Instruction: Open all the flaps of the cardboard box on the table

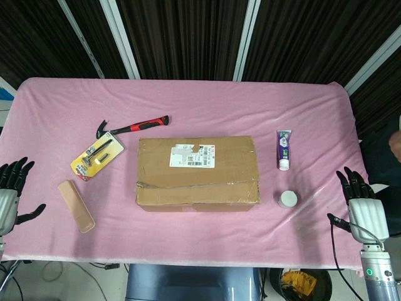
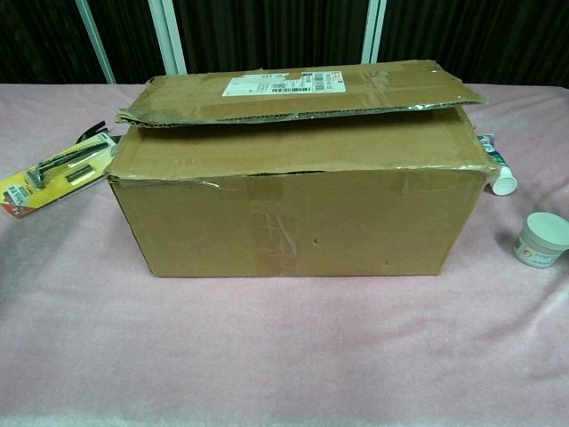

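Setting: a table [image 1: 188,106] draped in pink cloth [image 2: 267,356] before a dark backdrop.
Dark ribbed panels [image 1: 188,31], divided by slanting white strips [image 1: 122,37], fill the rear wall; overhead lighting is even.

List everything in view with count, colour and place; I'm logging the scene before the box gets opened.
cardboard box: 1, brown, table centre, flaps down
hammer: 1, red-black, left of box, far side
razor pack: 1, yellow card, left of box
flat bar: 1, tan, near left
tube: 1, purple-white, right of box
small jar: 1, white, near right
table cover: 1, pink
left hand: 1, black-silver, left edge, empty
right hand: 1, black-silver, right edge, empty
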You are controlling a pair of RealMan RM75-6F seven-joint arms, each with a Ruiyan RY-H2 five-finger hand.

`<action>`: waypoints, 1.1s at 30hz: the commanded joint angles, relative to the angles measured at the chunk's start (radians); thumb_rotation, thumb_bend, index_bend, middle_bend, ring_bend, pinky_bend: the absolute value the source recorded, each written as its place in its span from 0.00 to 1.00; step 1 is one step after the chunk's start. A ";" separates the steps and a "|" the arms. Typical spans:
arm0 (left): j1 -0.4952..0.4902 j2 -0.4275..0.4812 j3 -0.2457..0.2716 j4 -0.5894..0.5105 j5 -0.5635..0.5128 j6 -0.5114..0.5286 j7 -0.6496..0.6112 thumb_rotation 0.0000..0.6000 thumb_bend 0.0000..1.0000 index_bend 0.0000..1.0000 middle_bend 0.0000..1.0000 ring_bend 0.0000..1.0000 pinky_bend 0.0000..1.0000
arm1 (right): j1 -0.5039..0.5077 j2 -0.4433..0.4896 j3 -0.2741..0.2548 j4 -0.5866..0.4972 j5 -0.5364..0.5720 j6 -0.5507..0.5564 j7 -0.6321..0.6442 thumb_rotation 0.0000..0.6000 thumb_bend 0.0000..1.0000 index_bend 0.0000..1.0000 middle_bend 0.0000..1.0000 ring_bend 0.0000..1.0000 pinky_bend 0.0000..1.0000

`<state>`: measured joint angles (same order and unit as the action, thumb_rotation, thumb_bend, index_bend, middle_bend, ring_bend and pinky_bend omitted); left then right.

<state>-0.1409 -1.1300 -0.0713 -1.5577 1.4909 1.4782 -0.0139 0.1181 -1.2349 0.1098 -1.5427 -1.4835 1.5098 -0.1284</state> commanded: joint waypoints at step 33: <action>-0.276 -0.068 -0.150 -0.293 -0.051 -0.235 0.293 1.00 0.18 0.00 0.00 0.00 0.00 | 0.016 -0.009 0.026 0.008 0.056 -0.042 0.034 1.00 0.20 0.00 0.00 0.00 0.22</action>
<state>-0.3808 -1.1665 -0.2018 -1.8237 1.4650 1.2790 0.2403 0.1336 -1.2433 0.1352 -1.5342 -1.4277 1.4685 -0.0944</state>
